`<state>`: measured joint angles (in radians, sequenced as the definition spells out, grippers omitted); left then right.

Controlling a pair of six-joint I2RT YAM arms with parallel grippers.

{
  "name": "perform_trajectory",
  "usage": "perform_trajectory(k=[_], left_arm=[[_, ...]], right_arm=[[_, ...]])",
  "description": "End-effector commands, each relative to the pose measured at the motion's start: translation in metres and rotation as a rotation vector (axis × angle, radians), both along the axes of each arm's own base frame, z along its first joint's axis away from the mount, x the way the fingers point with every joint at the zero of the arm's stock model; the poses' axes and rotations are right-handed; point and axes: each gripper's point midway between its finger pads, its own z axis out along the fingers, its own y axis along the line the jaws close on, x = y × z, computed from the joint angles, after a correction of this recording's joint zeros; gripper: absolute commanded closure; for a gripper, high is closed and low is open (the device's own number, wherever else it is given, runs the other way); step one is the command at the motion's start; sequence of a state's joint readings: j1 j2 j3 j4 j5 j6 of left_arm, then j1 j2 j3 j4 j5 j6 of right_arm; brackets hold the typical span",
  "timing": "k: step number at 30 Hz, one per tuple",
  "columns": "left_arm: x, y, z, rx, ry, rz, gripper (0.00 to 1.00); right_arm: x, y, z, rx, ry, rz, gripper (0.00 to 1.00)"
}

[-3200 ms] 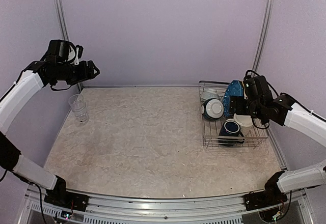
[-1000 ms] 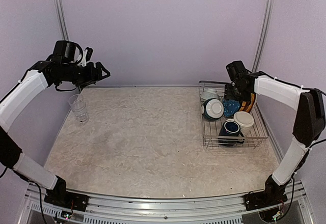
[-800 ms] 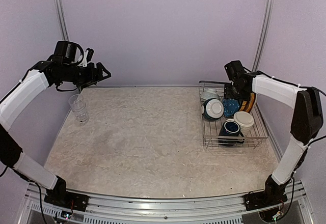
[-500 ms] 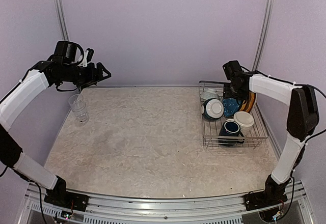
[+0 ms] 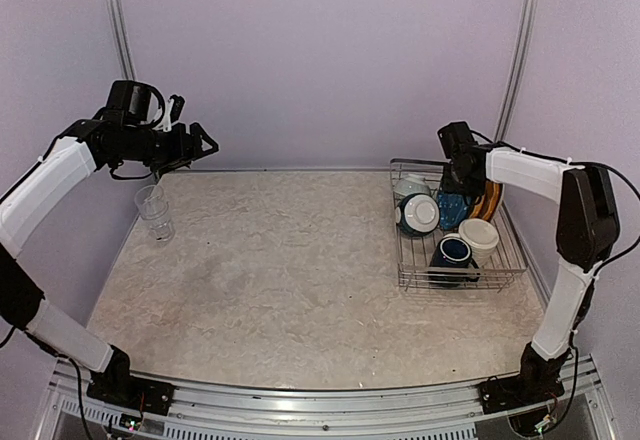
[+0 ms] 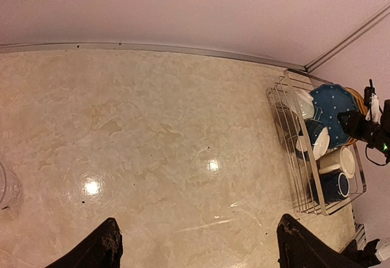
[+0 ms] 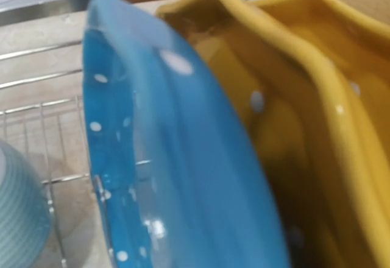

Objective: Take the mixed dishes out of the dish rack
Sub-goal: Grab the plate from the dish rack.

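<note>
Beige marbled tabletop (image 5: 300,260), lilac walls all round, and we're at the rack on the right. Right gripper (image 5: 455,180) is down at the far end of the rectangular silver wire dish rack (image 5: 450,285), right on the blue white-dotted plate (image 5: 452,210). Its wrist camera is filled by that plate (image 7: 183,176) standing on edge, and its own fingers are out of that shot, so I cannot tell whether it is clamped or released. Just to the right of the blue plate stands the orange-yellow wavy-rimmed plate (image 7: 292,97), leaning close against it. Further out in the rack: the teal bowl with pale inside (image 5: 417,213) on its side to the left, the cream mug (image 5: 479,233) nearer, and the dark blue mug (image 5: 452,252) at the near end.

Over to the far left, the left gripper (image 5: 205,144) hangs high above the table, its dark fingers (image 6: 103,246) spread wide and holding nothing. Below it, the clear glass tumbler (image 5: 153,212) stands upright on the table near the left edge, well apart from the rack.
</note>
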<state>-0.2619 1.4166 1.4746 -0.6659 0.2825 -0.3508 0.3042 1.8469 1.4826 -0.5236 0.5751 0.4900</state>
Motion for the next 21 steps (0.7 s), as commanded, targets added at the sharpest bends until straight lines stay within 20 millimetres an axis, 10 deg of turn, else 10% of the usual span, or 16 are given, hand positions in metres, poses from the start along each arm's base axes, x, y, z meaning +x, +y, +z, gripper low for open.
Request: perform_trajectory(k=[1,21], left_arm=[[0.000,-0.002,0.004,0.006,-0.007,-0.006,0.16],[0.002,-0.006,-0.001,-0.005,0.015,-0.018,0.16]], right_arm=[[0.013,-0.001,-0.006,0.001,-0.019,-0.011,0.54],[0.013,-0.005,0.036,-0.067,-0.072,0.028,1.00]])
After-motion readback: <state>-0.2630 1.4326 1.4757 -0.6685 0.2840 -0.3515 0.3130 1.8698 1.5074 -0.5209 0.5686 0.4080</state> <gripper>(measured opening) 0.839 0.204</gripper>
